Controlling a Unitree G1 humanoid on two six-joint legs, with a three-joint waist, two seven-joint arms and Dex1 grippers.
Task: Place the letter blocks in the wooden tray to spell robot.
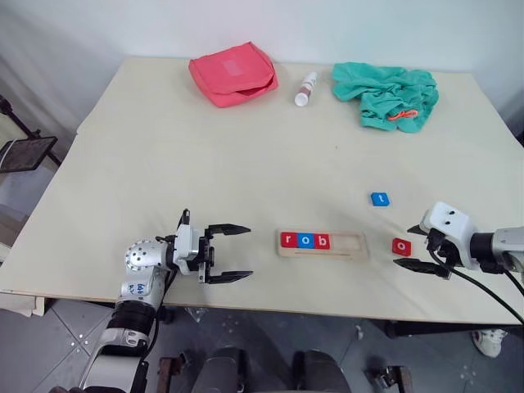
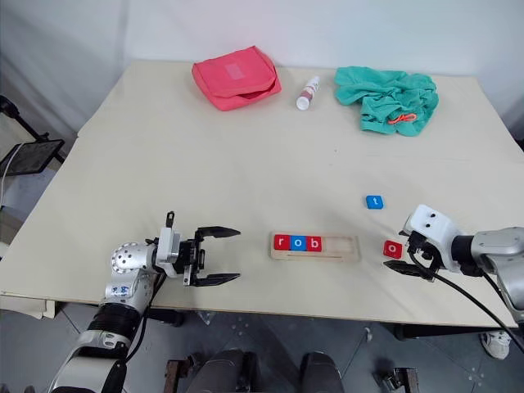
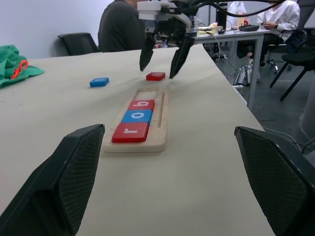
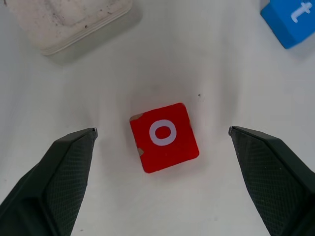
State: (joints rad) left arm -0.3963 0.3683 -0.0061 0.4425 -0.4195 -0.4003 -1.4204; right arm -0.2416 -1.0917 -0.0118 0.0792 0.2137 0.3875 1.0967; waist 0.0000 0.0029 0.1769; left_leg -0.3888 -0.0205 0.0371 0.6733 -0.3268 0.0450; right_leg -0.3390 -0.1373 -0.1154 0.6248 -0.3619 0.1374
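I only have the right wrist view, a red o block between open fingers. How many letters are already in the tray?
Observer: Three. The wooden tray holds a red r, a blue o and a red b, leaving its right part empty.
Operator: Which side of the tray is my red o on?
Observer: The red o block lies on the table off the tray's right end, with the right end effector open around it.
Operator: And the blue t at my edge?
Observer: The blue t block sits farther back on the table, behind the red o.
Operator: Where is the other arm?
Observer: The left end effector hovers open, left of the tray.
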